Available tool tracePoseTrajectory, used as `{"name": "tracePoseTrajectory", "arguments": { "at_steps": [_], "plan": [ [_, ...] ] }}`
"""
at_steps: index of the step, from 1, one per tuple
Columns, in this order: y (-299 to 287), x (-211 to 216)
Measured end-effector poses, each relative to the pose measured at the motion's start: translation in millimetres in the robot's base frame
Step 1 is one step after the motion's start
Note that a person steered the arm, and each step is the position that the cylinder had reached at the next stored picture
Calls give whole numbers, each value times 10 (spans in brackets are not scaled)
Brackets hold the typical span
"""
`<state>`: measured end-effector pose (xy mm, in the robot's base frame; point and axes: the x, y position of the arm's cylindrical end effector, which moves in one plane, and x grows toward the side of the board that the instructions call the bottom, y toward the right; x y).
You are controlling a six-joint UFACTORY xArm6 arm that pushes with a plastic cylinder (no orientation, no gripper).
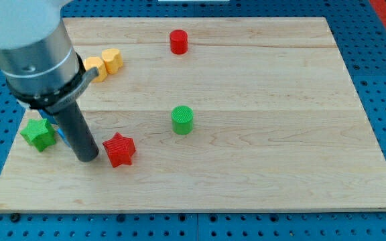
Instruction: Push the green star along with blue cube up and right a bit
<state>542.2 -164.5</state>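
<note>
The green star [38,133] lies near the board's left edge, low in the view. A sliver of the blue cube [61,134] shows just right of the star, mostly hidden behind my rod. My tip [86,158] rests on the board right of and slightly below both, between them and the red star [119,149].
A green cylinder [182,120] stands mid-board. A red cylinder [178,41] stands near the top. Two yellow blocks [112,60] [94,68] lie at upper left, partly behind the arm. The wooden board [280,100] sits on a blue perforated table.
</note>
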Motion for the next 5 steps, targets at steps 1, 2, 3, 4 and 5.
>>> {"name": "tracePoseTrajectory", "arguments": {
  "at_steps": [1,2,3,4,5],
  "plan": [
    [-53,-127],
    [-179,-441],
    [-130,-451],
    [-99,-428],
    [-99,-279]
  ]
}}
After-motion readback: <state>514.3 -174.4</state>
